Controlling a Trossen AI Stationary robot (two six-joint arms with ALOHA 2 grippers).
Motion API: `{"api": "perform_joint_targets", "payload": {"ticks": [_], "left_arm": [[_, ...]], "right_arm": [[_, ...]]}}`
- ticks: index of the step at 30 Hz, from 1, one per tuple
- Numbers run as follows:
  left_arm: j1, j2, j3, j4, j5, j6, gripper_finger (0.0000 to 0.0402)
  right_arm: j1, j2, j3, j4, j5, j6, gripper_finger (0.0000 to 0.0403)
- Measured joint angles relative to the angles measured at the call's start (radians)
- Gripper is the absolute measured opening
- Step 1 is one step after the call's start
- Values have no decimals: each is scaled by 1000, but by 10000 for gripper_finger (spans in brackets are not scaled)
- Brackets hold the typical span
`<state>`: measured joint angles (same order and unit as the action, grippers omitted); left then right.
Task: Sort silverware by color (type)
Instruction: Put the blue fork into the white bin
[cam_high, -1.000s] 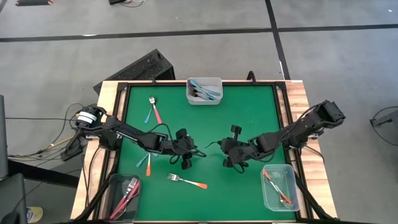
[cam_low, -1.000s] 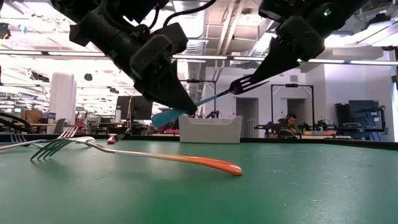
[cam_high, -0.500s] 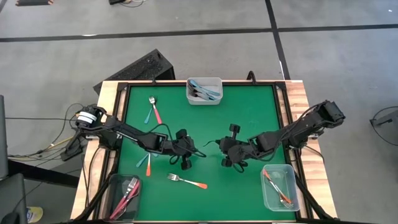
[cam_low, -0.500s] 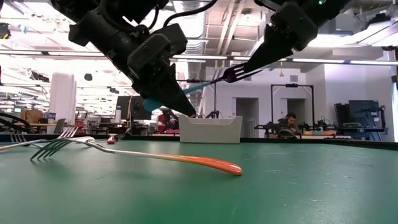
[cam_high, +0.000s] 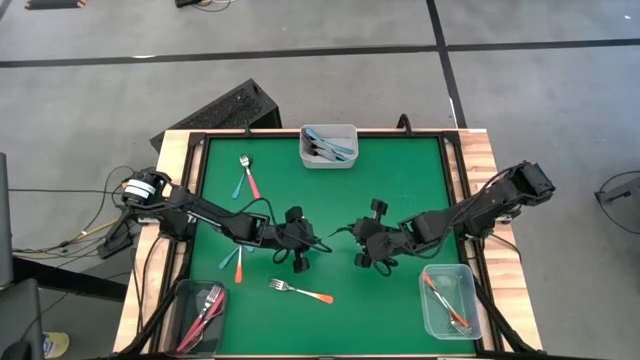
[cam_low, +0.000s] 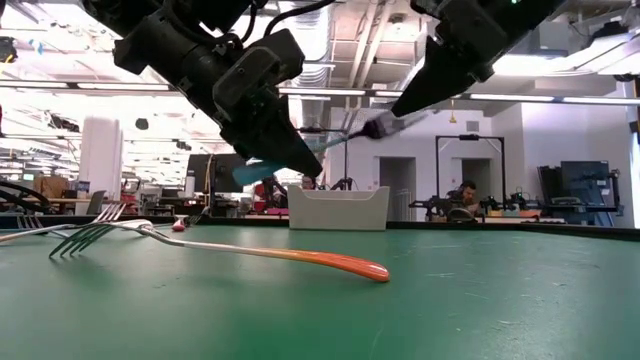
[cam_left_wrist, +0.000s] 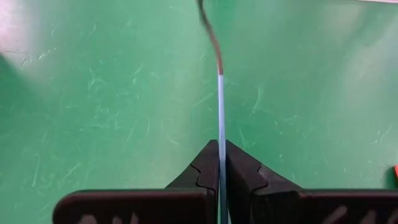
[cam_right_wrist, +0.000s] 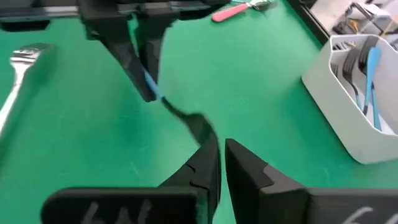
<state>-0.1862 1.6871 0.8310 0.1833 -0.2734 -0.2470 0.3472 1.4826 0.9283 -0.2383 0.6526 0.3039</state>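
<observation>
The green counter (cam_high: 400, 190) is holding three bins (cam_high: 329, 146) and loose forks: an orange fork (cam_high: 300, 291), two crossed forks (cam_high: 245, 176), two more (cam_high: 233, 261).

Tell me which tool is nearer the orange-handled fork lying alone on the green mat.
Left. The left tool hangs just above-left of the orange-handled fork; the right tool sits farther off, across the mat's middle.
</observation>
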Motion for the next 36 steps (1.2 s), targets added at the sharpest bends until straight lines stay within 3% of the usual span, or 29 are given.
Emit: {"api": "perform_joint_targets", "payload": {"ticks": [8, 13, 20, 24, 26, 30, 36], "left_arm": [[0, 0, 0, 1, -1, 0, 0], [0, 0, 0, 1, -47, 0, 0], [-13, 0, 0, 14, -355, -59, 0], [-38, 0, 0, 103, -467, -41, 0], [-49, 0, -1, 171, -490, -7, 0], [-73, 0, -18, 334, -491, 90, 0], [-91, 0, -19, 407, -473, 158, 0]], "right_arm": [[1, 0, 0, -42, 0, 28, 84], [0, 0, 0, -81, 39, 130, 82], [58, -116, -1, -111, 259, 315, 96], [92, -188, -46, -58, 297, 411, 121], [101, -203, -100, 32, 297, 442, 139], [96, -186, -234, 371, 267, 439, 182], [51, -43, -334, 954, 154, 242, 227]]}}
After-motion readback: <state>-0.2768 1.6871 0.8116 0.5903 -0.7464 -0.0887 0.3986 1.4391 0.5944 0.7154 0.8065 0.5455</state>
